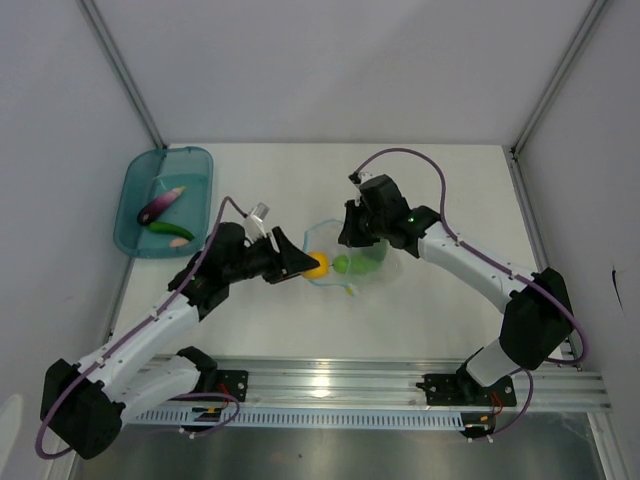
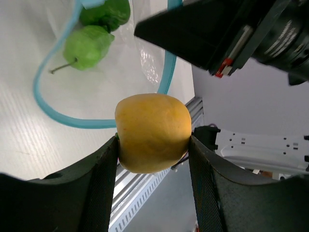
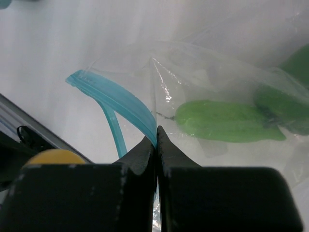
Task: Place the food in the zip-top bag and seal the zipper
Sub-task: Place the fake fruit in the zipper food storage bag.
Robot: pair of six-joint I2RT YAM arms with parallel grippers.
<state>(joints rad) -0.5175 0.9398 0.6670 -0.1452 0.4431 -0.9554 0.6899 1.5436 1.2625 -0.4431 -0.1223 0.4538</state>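
Observation:
My left gripper (image 1: 312, 264) is shut on the yellow-orange round fruit (image 2: 152, 132), holding it at the open mouth of the clear zip-top bag (image 1: 358, 262). The bag's light blue zipper strip (image 2: 53, 110) curves around the opening. Two green pieces (image 2: 89, 44) lie inside the bag, also seen in the right wrist view (image 3: 227, 121). My right gripper (image 3: 156, 137) is shut on the blue rim strip (image 3: 116, 104), holding the bag's mouth up. In the top view it (image 1: 352, 232) is at the bag's far edge. The purple eggplant (image 1: 160, 205) and a green piece (image 1: 168, 229) lie in the teal tub.
The rigid teal tub (image 1: 195, 160) stands at the back left near the left wall. A metal rail (image 1: 400, 385) runs along the table's near edge. White walls close in the left, back and right sides.

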